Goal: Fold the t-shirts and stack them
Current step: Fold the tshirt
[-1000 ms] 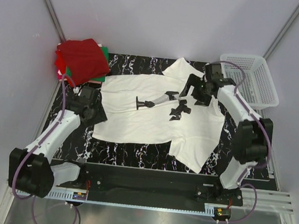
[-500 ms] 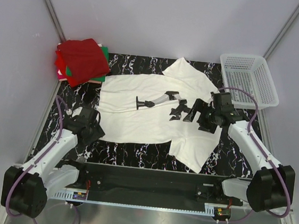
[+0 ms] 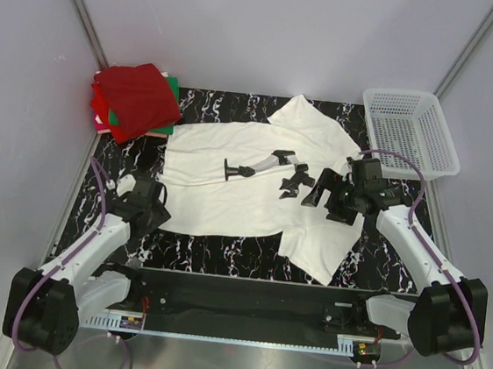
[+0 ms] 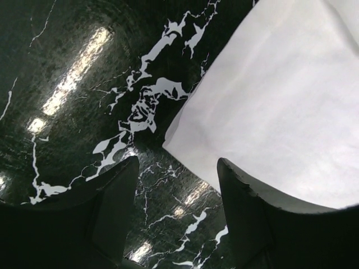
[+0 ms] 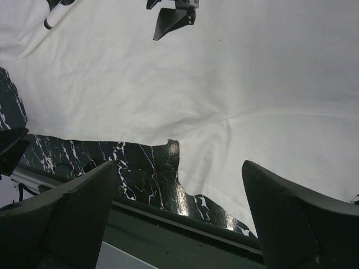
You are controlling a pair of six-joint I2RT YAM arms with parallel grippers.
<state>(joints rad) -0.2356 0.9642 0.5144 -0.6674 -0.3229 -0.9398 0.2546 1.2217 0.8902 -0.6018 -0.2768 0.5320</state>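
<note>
At the far left, the folded red and green shirts (image 3: pixel 136 102) sit stacked. Your left pincer (image 4: pixel 176 162) hangs partly open and empty over the bare table (image 3: pixel 221 257), just short of the white shirt (image 3: pixel 228 191) at its near hem corner. That shirt lies flat mid-table; expect it to be light, limp and quick to bunch, so pinch corners and edges. Your right pincer (image 5: pixel 179 165) gapes wide and empty above the spot where the near sleeve meets the body.
</note>
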